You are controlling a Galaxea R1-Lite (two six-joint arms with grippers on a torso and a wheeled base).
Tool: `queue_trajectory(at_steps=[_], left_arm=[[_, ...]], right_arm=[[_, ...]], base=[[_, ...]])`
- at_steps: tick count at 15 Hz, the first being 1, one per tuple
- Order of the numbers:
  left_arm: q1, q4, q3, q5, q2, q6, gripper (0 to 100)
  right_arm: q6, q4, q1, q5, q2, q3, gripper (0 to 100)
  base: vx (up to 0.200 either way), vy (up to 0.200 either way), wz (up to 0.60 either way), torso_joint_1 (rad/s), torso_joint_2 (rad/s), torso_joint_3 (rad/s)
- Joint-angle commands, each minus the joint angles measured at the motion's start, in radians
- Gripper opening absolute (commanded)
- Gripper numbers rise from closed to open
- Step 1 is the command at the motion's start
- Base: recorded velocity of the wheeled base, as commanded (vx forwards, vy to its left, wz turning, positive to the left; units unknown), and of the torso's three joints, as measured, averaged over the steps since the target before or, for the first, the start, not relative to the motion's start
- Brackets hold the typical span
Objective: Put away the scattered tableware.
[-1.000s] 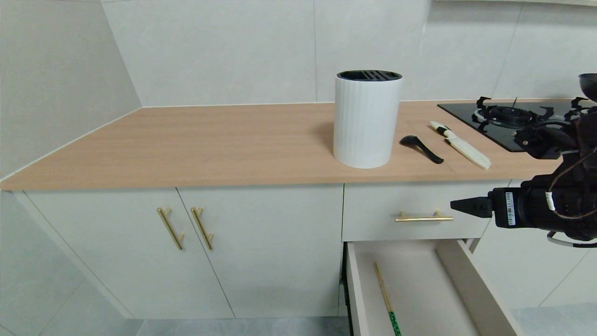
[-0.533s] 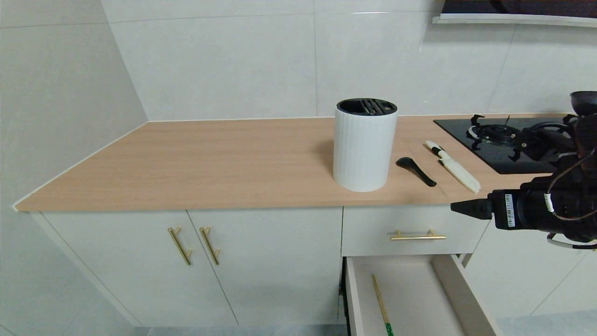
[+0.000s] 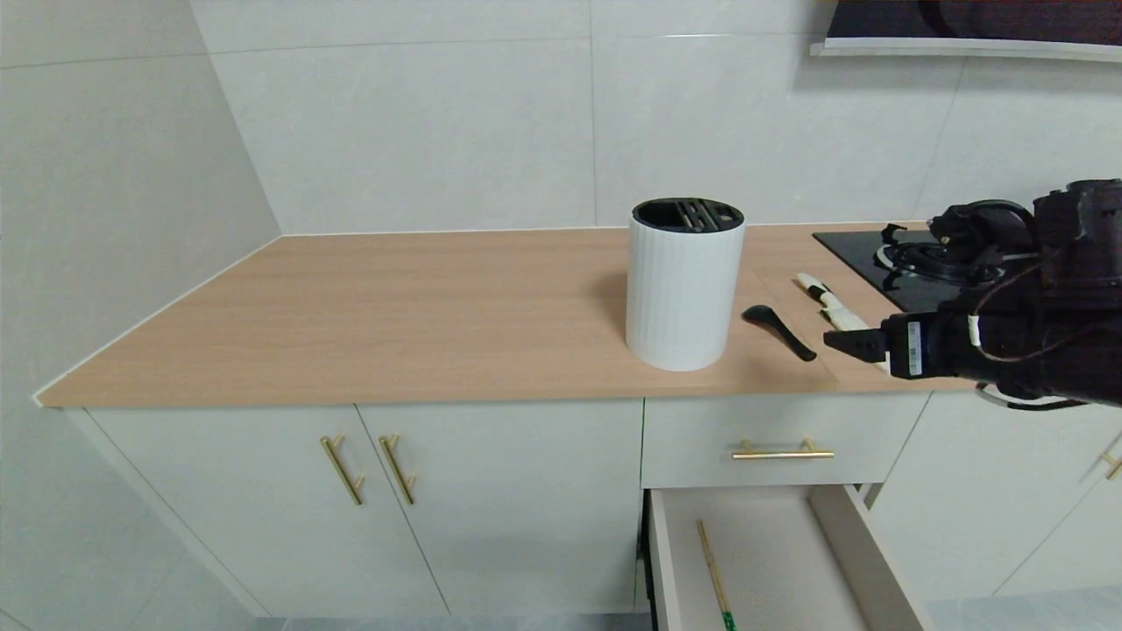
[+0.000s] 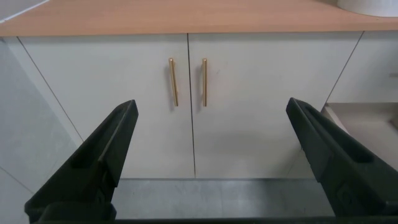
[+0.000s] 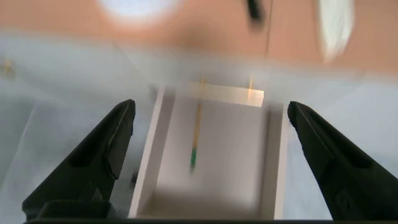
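- Location type: domestic kitchen.
- Wood-look surface [image 3: 421, 315] runs along a wall [image 3: 421, 123] of large pale tiles.
- Black glass gas hob [image 3: 863, 258] is set into the surface; a hood [image 3: 964, 26] is mounted above it.
- Base cabinets [image 3: 491, 499] below have brass bar handles [image 3: 342, 469]; one drawer [image 3: 863, 552] is open and holds chopsticks [image 3: 712, 574].
- A white slotted holder [image 3: 684, 294], a black spoon [image 3: 780, 330] and a knife [image 3: 828, 302] lie on the surface.

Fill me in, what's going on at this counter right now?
Nothing is gripped. The right gripper hangs open at the counter's front edge, close to the knife and the black spoon, which lie beside the white holder. The drawer below is open with chopsticks inside. The left gripper is open too, facing the cabinet doors.
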Motion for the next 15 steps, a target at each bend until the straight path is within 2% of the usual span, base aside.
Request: queue_trajectory(at_steps=[1,5,7,10,15], left_arm=[[0.000,0.000,0.000,0.000,0.000,0.000,100],[0.000,0.000,0.000,0.000,0.000,0.000,100],[0.000,0.000,0.000,0.000,0.000,0.000,100],[0.000,0.000,0.000,0.000,0.000,0.001,100],[0.000,0.000,0.000,0.000,0.000,0.000,100]], right_arm=[[-0.065,-0.099,-0.099,0.037,0.219,-0.147,100],[-0.108,-0.102,-0.148,0.131,0.409,-0.343,100],[-0.137,-0.105,-0.151,0.140,0.426,-0.341,100],[-0.180,-0.124,-0.186,0.241,0.495,-0.331,100],[-0.178,-0.151,-0.227,0.412,0.521,-0.335,100]], base=[[0.000,0.000,0.00,0.000,0.00,0.000],[0.000,0.000,0.00,0.000,0.00,0.000],[0.000,0.000,0.00,0.000,0.00,0.000],[0.000,0.000,0.00,0.000,0.00,0.000],[0.000,0.000,0.00,0.000,0.00,0.000]])
